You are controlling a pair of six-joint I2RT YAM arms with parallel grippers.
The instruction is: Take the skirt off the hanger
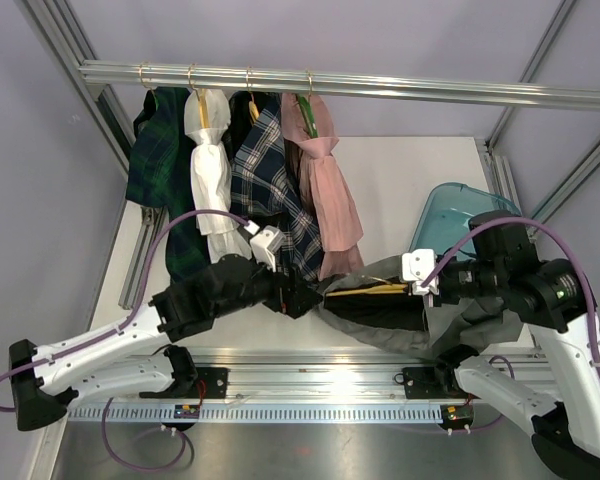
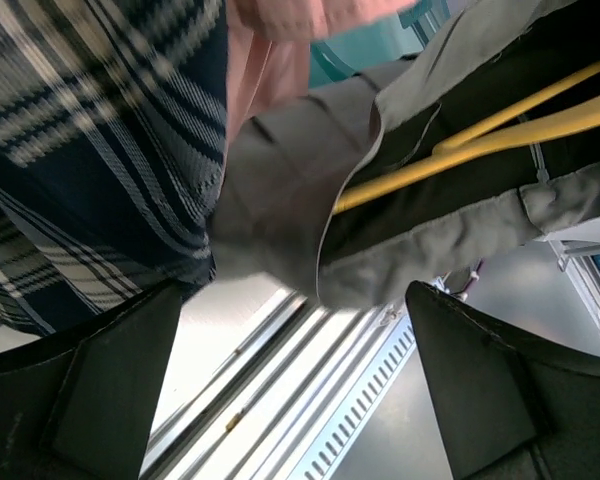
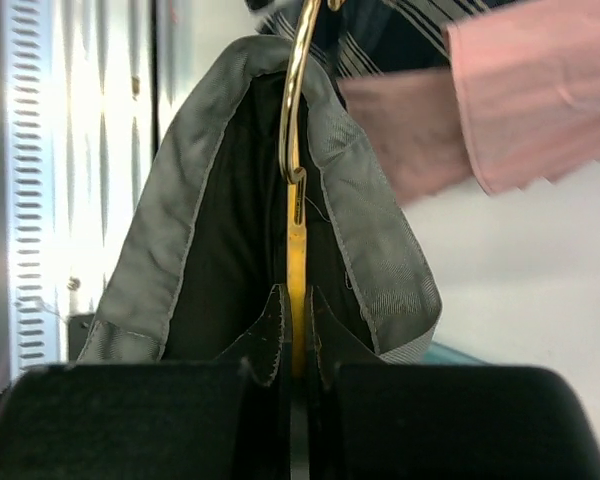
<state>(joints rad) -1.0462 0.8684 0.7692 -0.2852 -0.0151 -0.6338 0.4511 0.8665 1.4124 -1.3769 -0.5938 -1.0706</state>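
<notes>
The grey skirt [image 1: 400, 320] hung low over the front of the white desk [image 1: 420, 180], stretched between the two arms and still on its yellow hanger [image 1: 365, 290], which ran sideways through the waistband. The right gripper [image 1: 417, 287] had its fingers [image 3: 180, 420] pressed together on the yellow bar of the hanger, with the waistband falling to either side of them and the metal hook [image 3: 302, 90] curving away at the far end. The left gripper [image 1: 302, 297] sat at the other end of the skirt with its fingers [image 2: 90, 400] spread wide and nothing between them; in the left wrist view the grey waistband and the hanger's yellow bars lay just beyond the finger tips, apart from them. Behind the skirt, a rail [image 1: 350, 85] crossed the back of the desk and carried four hanging garments: a dark green plaid piece [image 1: 155, 150], a white one [image 1: 210, 170], a navy plaid one [image 1: 270, 180] and a pink one [image 1: 325, 180]. A teal bin [image 1: 450, 215] stood on the right side of the desk, partly behind the right arm
</notes>
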